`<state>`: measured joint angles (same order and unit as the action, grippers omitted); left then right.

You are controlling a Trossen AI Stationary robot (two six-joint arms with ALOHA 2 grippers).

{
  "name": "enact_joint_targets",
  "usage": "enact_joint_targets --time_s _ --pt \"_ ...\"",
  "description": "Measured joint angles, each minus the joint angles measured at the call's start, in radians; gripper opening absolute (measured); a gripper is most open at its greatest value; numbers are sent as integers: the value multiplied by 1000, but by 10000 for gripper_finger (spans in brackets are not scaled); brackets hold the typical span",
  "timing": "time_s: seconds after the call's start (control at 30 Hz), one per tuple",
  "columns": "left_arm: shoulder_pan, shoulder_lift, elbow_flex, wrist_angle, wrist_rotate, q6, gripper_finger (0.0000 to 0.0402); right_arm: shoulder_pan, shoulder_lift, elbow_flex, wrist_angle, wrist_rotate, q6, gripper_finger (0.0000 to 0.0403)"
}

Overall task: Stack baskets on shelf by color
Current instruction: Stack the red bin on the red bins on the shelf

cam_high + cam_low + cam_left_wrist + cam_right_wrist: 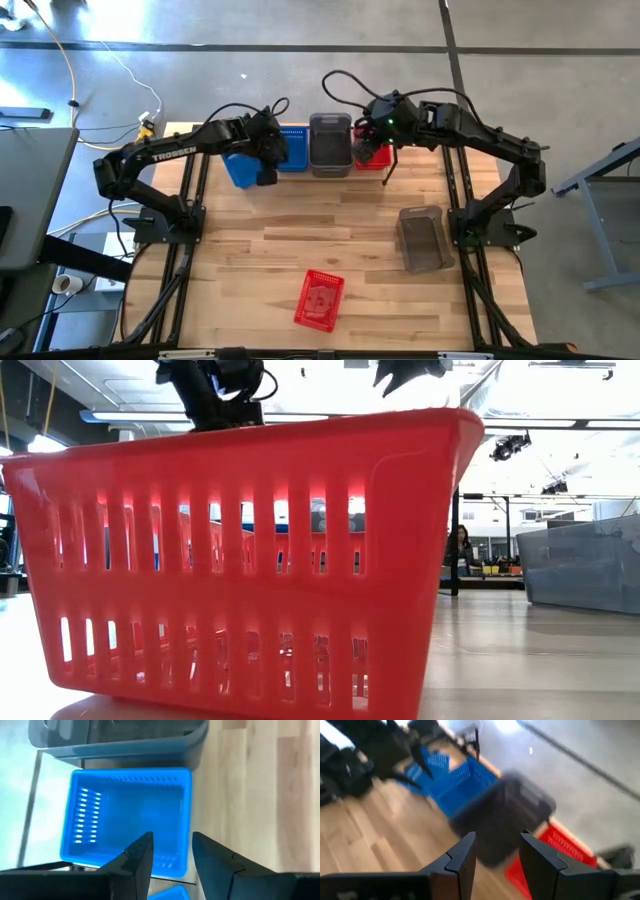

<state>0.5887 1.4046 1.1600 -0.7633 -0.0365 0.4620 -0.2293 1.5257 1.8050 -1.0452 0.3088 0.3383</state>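
Observation:
Three stacks of baskets stand side by side on the shelf (354, 162) at the table's far edge: blue (293, 148), grey (330, 143) and red (372, 157). My left gripper (266, 168) is open and hovers over the blue basket (127, 817), fingers pointing down. Another blue basket (240, 168) sits just left of that gripper, under the arm, showing as a blue sliver (169, 893). My right gripper (374, 135) is open above the grey (502, 820) and red (555, 850) stacks. A grey basket (422, 238) and a red basket (320, 299) rest on the table.
The loose red basket (250, 560) stands near the table's near edge and fills the low view, with the loose grey basket (585, 570) toward the right. Bare wood lies between them and the shelf. A person (462, 550) stands far off in the room.

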Motion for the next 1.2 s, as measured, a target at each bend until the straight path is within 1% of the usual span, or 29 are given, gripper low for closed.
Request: enact_joint_targets --time_s 0.1,0.27,0.37,0.47,0.67,0.83,1.03,1.2 --pt "-14 -19 6 -13 31 -60 125 10 0 -3 -94 -2 19 133" --pt "-28 -80 6 -57 132 -214 126 41 -2 -70 -197 0 105 133" --pt "-49 -118 7 -77 129 -272 126 69 -2 -120 -240 -10 144 133" --pt "-79 -160 -5 -80 125 -312 126 103 -2 -175 -268 -48 184 133" --pt "-141 -271 -100 -44 114 -413 127 184 -45 -298 -282 -120 266 133" --pt "-191 -346 -175 14 111 -524 127 253 -113 -404 -266 -155 388 133" --pt "-261 -388 -197 28 99 -616 127 342 -197 -510 -255 -180 543 133" --pt "-341 -405 -197 28 102 -686 127 411 -254 -574 -252 -250 663 133"
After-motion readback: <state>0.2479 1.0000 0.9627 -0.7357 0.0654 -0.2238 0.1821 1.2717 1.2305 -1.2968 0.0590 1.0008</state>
